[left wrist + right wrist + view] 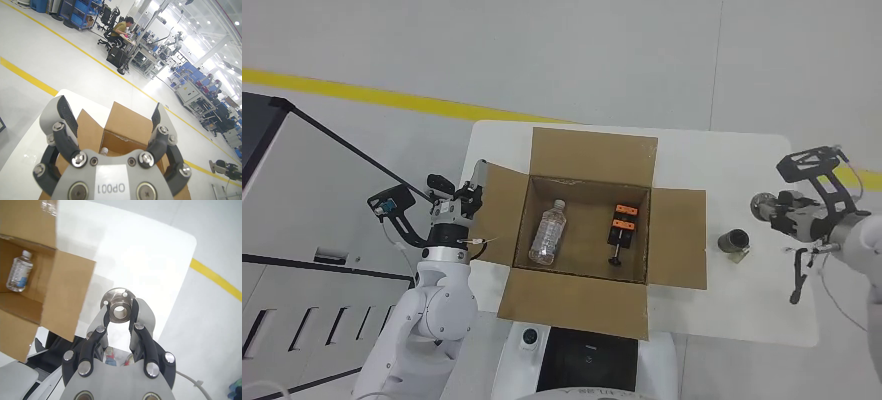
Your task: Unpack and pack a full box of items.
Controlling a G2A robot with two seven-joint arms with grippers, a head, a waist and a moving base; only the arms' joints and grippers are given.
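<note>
Steel is what the right tool (120,308) is closed on: a flanged bushing (115,297), pinched by its smooth round hub between the ribbed pads (132,313) and held above the bare surface (742,160), to the right of the box (592,155). That grip looks like the weak point. A polished cylinder caught along two narrow lines can swivel or slide out if the arm swings or stops sharply, and a heavy part dropped from there could dent the surface or bounce off its edge. Just beside the tool a dark cylinder (733,243) sits on the surface, so lowering the bushing without allowing for it could land one piece on the other, or knock the cylinder and set it rolling. If the bushing is meant for the box instead, the outspread right flap (679,238) lies in the path, and a low pass could catch it and drag the carton. Inside, a clear bottle (549,232) lies on its side next to an orange-and-black clamp (621,232); the bottle would likely roll if the box were jolted. On the other side, the left tool (110,106) hangs spread wide and empty by the left flap (497,213), close enough that a careless dip could fold the flap or shove the box.
</note>
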